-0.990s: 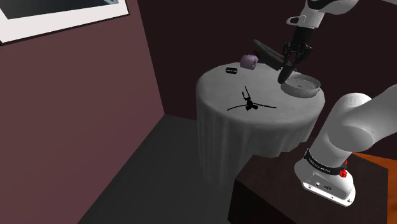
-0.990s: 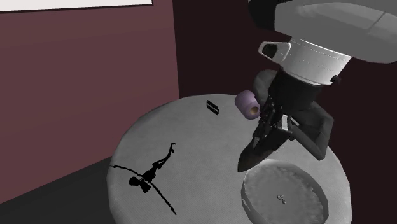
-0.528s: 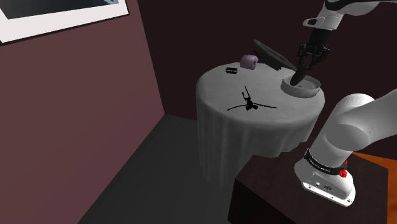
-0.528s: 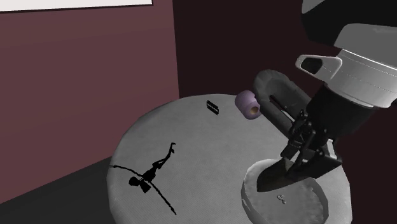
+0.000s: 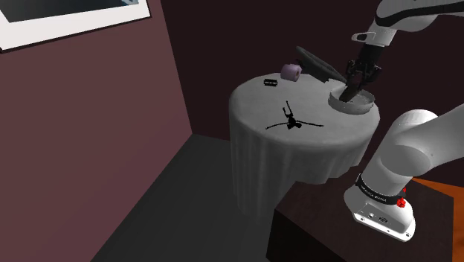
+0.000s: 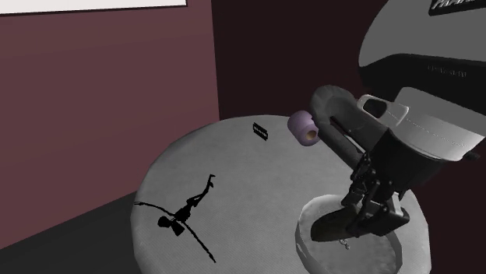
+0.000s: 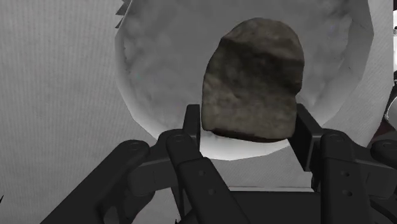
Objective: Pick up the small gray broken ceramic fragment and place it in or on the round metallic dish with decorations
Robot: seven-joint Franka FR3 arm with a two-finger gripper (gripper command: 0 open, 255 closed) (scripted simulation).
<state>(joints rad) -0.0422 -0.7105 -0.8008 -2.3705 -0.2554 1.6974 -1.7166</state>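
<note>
A round counter (image 5: 297,160) draped in a pale cloth to the floor stands in a corner of maroon walls. The white arm reaches over it from the stand (image 5: 349,227) at the shoulder view's lower right.

The black claw (image 7: 248,130) is clamped on the fragment (image 7: 254,79), a dark grey-brown, rough-faced shard with a rounded top. One finger presses each side of its lower end. The fragment hangs inside the rim of the round dish (image 7: 127,57), a shallow pale grey bowl, and points down at the dish floor. Whether its tip touches that floor cannot be told.

In the second exterior view the claw (image 6: 374,210) and fragment (image 6: 333,223) sit over the middle of the dish (image 6: 308,233). The dish lies close to the counter's edge on that view's lower right.

A dark curved object (image 6: 339,117) lies just behind the dish, close to the claw's back. A purple roll (image 6: 302,127) and a small black tag (image 6: 260,131) sit near the far edge. A flat black figure (image 6: 183,218) with thin, spread limbs lies near the edge on that view's left.

Between the figure and the dish is a broad stretch of bare cloth.
</note>
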